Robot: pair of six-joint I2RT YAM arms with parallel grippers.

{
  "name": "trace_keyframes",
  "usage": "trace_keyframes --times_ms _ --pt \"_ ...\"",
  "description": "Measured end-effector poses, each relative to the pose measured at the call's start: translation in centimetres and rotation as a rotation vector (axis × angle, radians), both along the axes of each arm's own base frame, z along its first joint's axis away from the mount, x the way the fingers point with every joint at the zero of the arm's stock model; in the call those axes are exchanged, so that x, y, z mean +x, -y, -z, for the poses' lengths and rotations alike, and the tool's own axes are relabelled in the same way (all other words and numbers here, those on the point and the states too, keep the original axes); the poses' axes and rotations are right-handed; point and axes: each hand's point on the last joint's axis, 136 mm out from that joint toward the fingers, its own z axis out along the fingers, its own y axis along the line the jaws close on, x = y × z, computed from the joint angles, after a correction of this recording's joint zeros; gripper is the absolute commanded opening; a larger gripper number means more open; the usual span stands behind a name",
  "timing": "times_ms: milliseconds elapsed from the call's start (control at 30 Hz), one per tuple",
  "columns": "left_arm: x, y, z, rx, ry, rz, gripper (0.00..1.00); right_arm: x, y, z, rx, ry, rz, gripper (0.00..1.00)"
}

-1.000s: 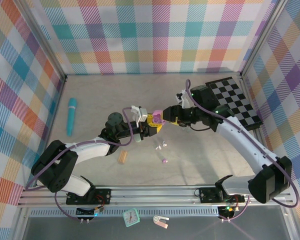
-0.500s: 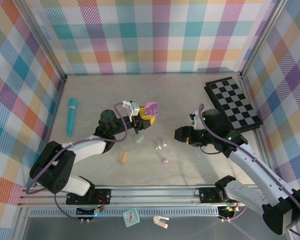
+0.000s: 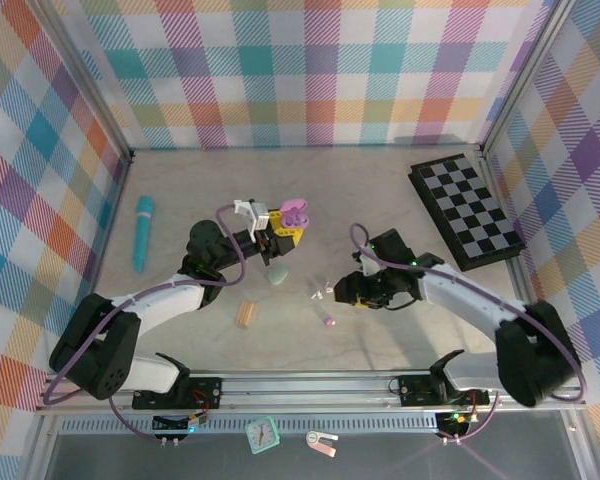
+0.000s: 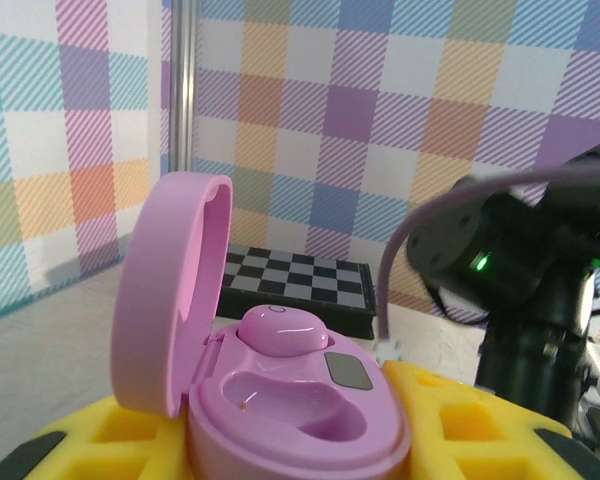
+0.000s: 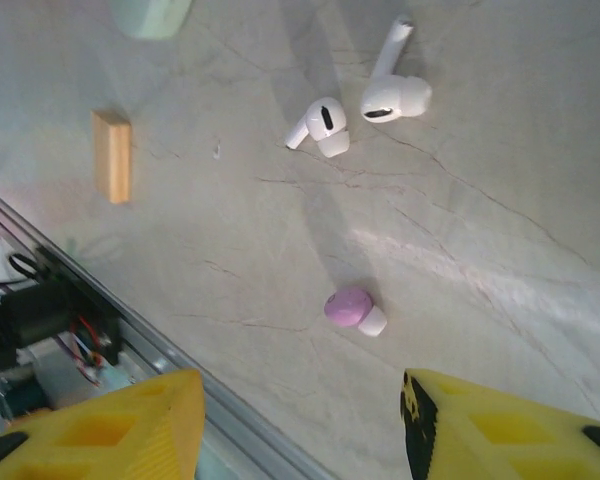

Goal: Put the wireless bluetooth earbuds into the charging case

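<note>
Right gripper (image 5: 300, 425), moved down over purple earbud (image 5: 354, 310), jaws apart.
We centre before closing; left gripper (image 3: 283, 232) clasps purple charging case (image 4: 280, 400).

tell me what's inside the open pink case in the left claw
One purple earbud sits at the back of the pink charging case; the front socket is empty. The bud's lower part is hidden, sunk into the case.
</note>
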Motion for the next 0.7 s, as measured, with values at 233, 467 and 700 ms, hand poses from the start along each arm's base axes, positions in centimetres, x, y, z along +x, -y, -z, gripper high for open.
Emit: trace_keyframes --times_ms 233,467,700 --pt "0.1 -0.9 -1.1 -0.016 0.012 -0.023 0.31 0.6 -2.1 3.1 -0.032 -0.029 -0.148 0.52" --pt "-0.3 -1.1 -1.3 -0.004 0.007 -0.028 0.31 0.3 -3.8 4.7 -0.039 -0.026 -0.248 0.51" --pt "-0.4 -1.1 -0.9 0.013 -0.007 -0.029 0.31 -0.3 -4.1 5.8 -0.055 -0.04 -0.278 0.47"
